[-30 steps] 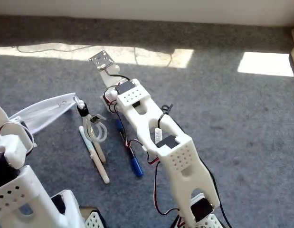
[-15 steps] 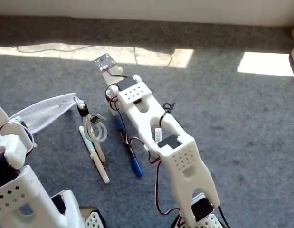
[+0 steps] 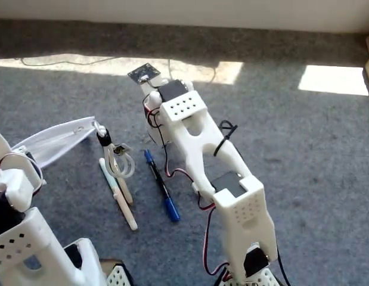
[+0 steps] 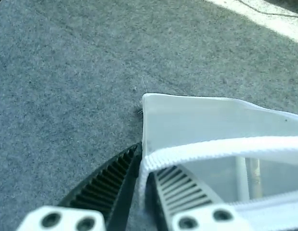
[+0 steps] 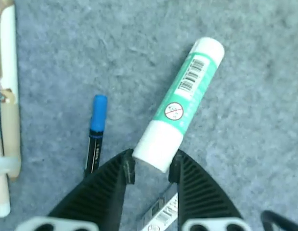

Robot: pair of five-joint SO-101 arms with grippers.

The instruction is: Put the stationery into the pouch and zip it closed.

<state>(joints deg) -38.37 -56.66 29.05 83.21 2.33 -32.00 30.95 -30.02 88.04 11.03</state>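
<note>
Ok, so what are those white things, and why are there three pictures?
Those are two white robot arms, the left arm and the right arm. One picture looks down from above; the other two come from small cameras on each arm's wrist. On the grey carpet lie a blue pen and some pale pens. The left arm's jaws pinch the edge of a clear pouch. The right arm's jaws hold a green-and-white glue stick.

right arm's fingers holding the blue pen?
No, the right gripper has its fingers clamped on the white end of the glue stick, while the blue pen lies on the carpet beside it.
</note>
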